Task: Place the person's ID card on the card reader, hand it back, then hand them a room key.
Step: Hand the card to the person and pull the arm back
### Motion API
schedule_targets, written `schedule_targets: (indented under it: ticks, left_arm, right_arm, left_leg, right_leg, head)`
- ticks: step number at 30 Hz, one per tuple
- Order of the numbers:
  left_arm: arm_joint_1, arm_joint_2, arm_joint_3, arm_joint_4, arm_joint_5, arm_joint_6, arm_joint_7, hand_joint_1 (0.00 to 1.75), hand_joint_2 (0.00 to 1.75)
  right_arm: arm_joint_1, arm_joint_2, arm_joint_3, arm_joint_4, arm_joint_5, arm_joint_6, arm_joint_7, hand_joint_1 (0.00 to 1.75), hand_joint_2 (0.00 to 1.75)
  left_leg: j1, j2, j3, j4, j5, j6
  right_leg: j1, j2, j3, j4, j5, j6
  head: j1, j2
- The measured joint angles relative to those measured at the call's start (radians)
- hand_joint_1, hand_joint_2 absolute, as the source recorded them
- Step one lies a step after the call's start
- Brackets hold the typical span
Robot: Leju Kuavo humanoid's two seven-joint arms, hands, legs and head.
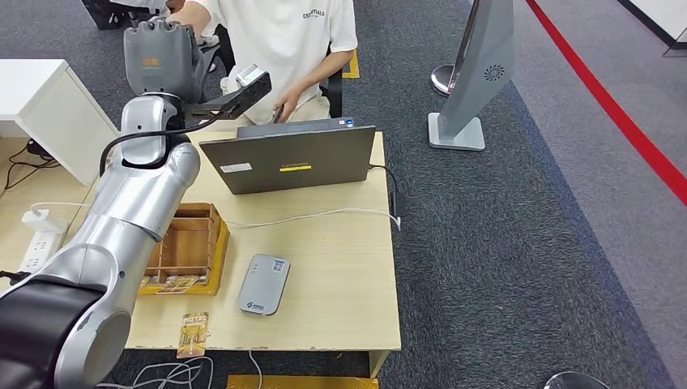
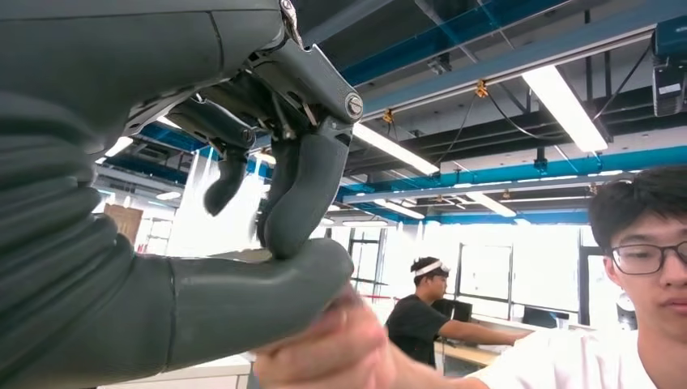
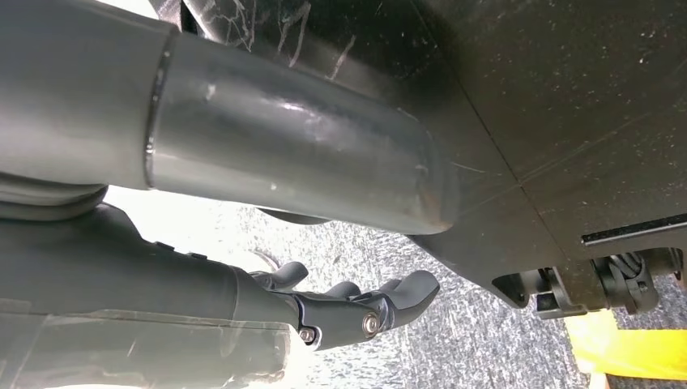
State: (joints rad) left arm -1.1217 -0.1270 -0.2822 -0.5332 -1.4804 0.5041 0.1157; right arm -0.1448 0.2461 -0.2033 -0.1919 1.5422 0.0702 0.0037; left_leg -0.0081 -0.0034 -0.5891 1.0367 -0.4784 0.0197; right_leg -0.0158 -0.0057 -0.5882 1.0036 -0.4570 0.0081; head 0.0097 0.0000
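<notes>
The silver left arm is raised across the far left of the pale wooden table [image 1: 340, 267], its grey left hand [image 1: 160, 61] held up toward a seated person in a white T-shirt [image 1: 292, 36]. In the left wrist view the thick grey thumb and one dark finger [image 2: 304, 190] are closed toward each other, and the person's hand [image 2: 332, 348] reaches in just beneath the thumb — whether a card sits in the pinch cannot be told. The ID card itself cannot be made out.

On the table, a flat grey card reader with rounded corners [image 1: 265, 284] lies near the front edge, just right of a partitioned wooden box [image 1: 190, 247]. An orange-printed card [image 1: 193, 333] lies at the near edge, overhanging it. A grey open laptop [image 1: 290, 158] stands at the far side, its lid back facing the robot.

The right hand [image 3: 356, 308] hangs above grey carpet — fingers loosely curled, holding nothing.
</notes>
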Motion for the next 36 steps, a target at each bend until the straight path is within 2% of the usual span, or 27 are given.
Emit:
schedule_targets:
  ticks: [12,17,21,25,30,33,36]
  left_arm:
    - [0.001,-0.002,0.011,0.010,-0.007,0.000,-0.006,0.00,1.75]
    - [0.034,-0.013,0.011,-0.006,0.007,0.010,-0.079,0.00,1.75]
    - [0.130,-0.028,0.005,-0.088,0.023,0.012,-0.136,0.00,1.75]
    - [0.275,-0.016,-0.041,-0.256,0.070,0.024,-0.210,0.00,1.75]
    - [0.489,0.065,-0.133,-0.465,0.122,0.093,-0.297,0.00,1.75]
    - [0.596,0.129,-0.180,-0.538,0.141,0.157,-0.354,0.00,1.75]
    - [0.674,0.181,-0.207,-0.582,0.155,0.182,-0.386,0.00,1.75]
  right_arm:
    - [0.000,0.000,0.007,0.001,0.010,0.002,0.004,0.00,0.00]
    - [0.000,0.000,0.007,0.001,0.007,-0.001,0.013,0.00,0.00]
    - [0.001,0.000,0.006,0.001,-0.006,-0.011,0.022,0.00,0.00]
    - [0.007,0.000,0.002,0.002,-0.024,-0.033,0.033,0.00,0.00]
    - [0.017,0.000,-0.004,0.003,-0.036,-0.055,0.035,0.00,0.00]
    - [0.022,0.000,-0.005,0.004,-0.036,-0.059,0.036,0.00,0.00]
    - [0.024,0.000,-0.005,0.004,-0.036,-0.060,0.036,0.00,0.00]
  left_leg:
    - [0.000,0.000,0.000,0.000,0.000,0.000]
    - [0.000,0.000,0.000,0.000,0.000,0.000]
    - [0.000,0.001,0.000,0.000,0.000,0.000]
    - [0.000,0.001,0.000,0.000,-0.001,0.000]
    - [0.000,0.002,0.000,-0.001,-0.002,0.000]
    - [0.000,0.002,0.001,-0.002,-0.002,0.000]
    - [0.000,0.002,0.001,-0.002,-0.001,0.000]
  right_leg:
    - [0.000,0.000,0.000,0.000,0.000,0.000]
    - [0.000,0.000,0.000,0.000,0.000,0.000]
    - [0.000,0.001,0.000,0.000,0.000,0.000]
    - [0.000,0.001,0.000,0.000,0.000,0.000]
    - [0.000,0.002,-0.001,0.000,-0.001,0.000]
    - [0.000,0.002,-0.001,0.000,-0.002,-0.001]
    - [0.000,0.002,-0.002,0.000,-0.002,-0.001]
  head:
    - [0.000,0.000]
    - [0.000,0.000]
    - [0.000,0.000]
    - [0.001,0.000]
    - [0.001,0.000]
    - [0.001,0.000]
    - [0.000,0.000]
